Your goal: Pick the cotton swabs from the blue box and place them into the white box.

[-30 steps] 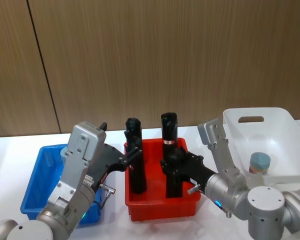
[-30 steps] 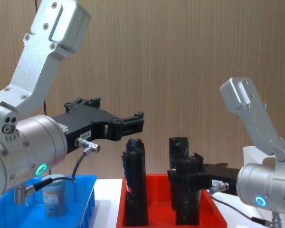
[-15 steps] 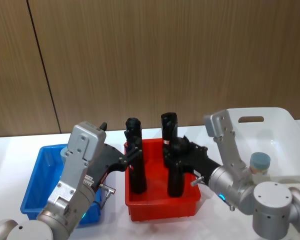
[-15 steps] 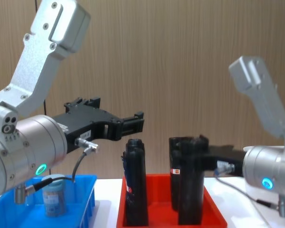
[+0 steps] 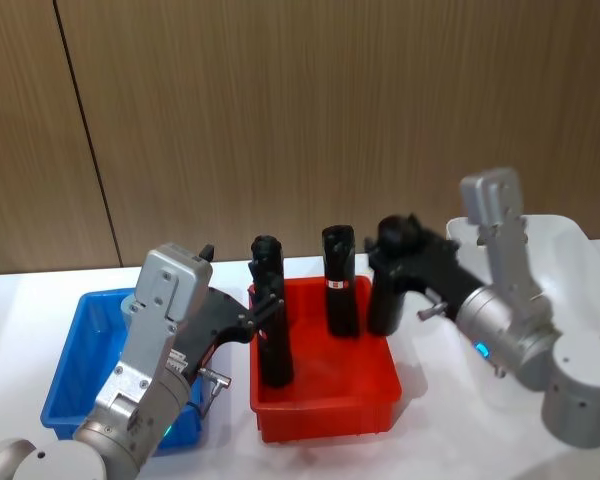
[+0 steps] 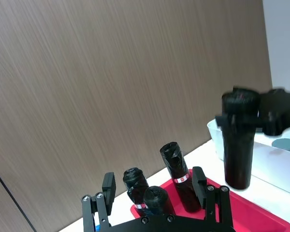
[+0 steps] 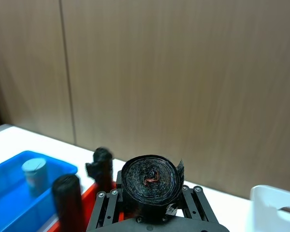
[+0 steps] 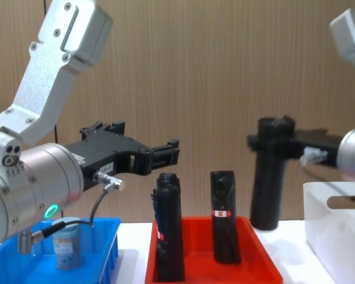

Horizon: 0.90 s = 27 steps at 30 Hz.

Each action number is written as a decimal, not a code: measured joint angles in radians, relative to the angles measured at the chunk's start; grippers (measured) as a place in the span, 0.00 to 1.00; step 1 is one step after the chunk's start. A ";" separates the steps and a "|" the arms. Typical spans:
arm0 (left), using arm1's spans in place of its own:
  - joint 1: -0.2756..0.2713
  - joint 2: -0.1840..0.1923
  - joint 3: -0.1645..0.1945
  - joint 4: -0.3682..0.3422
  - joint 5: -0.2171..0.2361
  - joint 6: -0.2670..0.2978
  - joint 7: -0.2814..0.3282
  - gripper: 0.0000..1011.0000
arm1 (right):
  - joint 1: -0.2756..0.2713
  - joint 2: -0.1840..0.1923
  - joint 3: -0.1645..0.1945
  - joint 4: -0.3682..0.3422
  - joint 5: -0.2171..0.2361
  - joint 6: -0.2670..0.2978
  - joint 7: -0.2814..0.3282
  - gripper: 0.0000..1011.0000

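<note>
The cotton swabs tub stands upright in the blue box, below my open, empty left gripper, while my right gripper clamps a black roll.

cotton swabs tub: upright in blue box | white box: right

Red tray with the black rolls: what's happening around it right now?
The right claw is shut on a tall black roll, holding it upright in the air beside the bright red plastic tray, near the white plastic bin. The left claw hovers open above the tray. One grey-lidded cotton swab tub sits in the bright blue plastic tray.
</note>
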<state>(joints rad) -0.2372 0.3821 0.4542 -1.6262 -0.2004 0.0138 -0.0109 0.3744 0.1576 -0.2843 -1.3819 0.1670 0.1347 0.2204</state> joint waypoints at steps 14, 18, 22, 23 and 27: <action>0.000 0.000 0.000 0.000 0.000 0.000 0.000 0.99 | 0.043 0.051 0.073 -0.010 -0.014 -0.021 -0.054 0.52; 0.000 0.000 0.000 0.000 0.000 0.000 0.000 0.99 | 0.060 0.060 0.089 0.012 -0.023 -0.032 -0.067 0.52; 0.000 0.000 0.000 0.000 0.000 0.000 0.000 0.99 | 0.079 0.067 0.103 0.044 -0.032 -0.046 -0.082 0.52; 0.000 0.000 0.000 0.000 0.000 0.000 0.000 0.99 | 0.083 0.068 0.106 0.051 -0.033 -0.048 -0.084 0.52; 0.000 0.000 0.000 0.000 0.000 0.000 0.000 0.99 | 0.107 0.071 0.116 0.097 -0.045 -0.066 -0.098 0.52</action>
<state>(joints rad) -0.2371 0.3821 0.4542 -1.6262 -0.2004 0.0138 -0.0109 0.4813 0.2284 -0.1683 -1.2846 0.1224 0.0685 0.1222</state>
